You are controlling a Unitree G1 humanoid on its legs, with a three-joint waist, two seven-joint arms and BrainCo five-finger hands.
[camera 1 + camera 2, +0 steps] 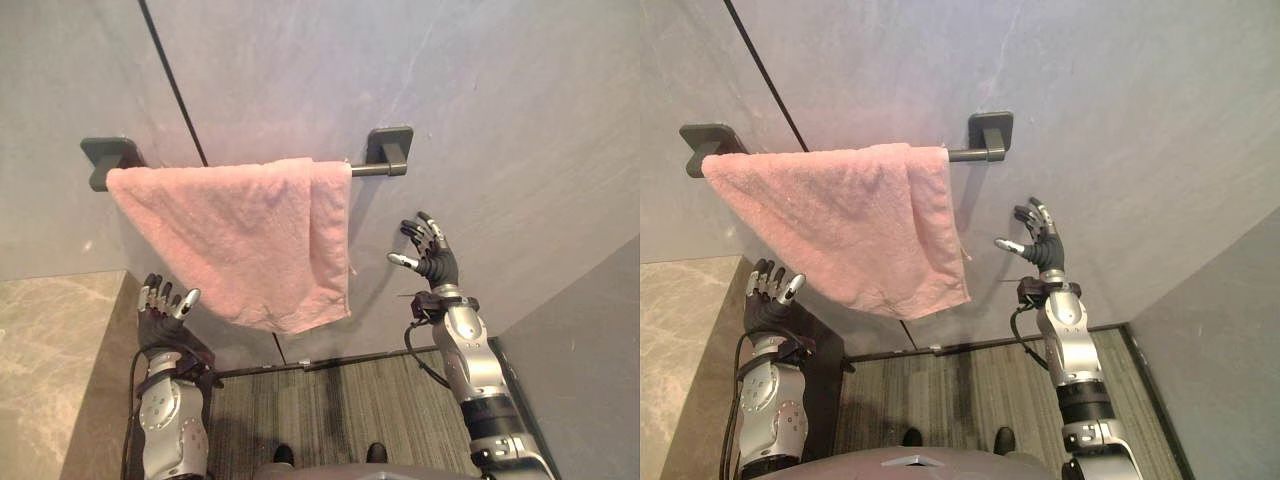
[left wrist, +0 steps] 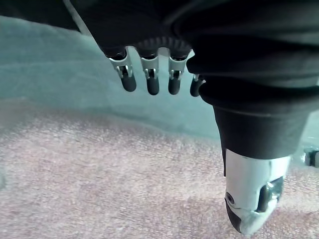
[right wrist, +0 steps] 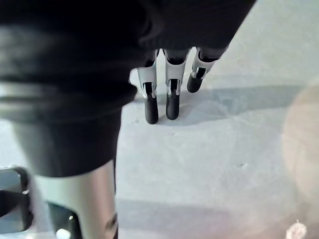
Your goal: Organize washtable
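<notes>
A pink towel (image 1: 240,235) hangs folded over a dark wall rail (image 1: 378,169), draped unevenly with its lower edge slanting down to the right. My left hand (image 1: 165,310) is raised below the towel's lower left part, fingers straight and holding nothing; the towel's pink nap (image 2: 99,174) lies just past its fingers (image 2: 149,82). My right hand (image 1: 430,255) is up to the right of the towel, below the rail's right bracket (image 1: 390,148), open with fingers spread and apart from the cloth. In the right wrist view its fingers (image 3: 169,97) face the bare grey wall.
The grey wall (image 1: 480,120) has a dark vertical seam (image 1: 175,80) running behind the towel. A marble counter (image 1: 50,360) lies at the lower left. Striped grey flooring (image 1: 340,410) shows below, between the arms.
</notes>
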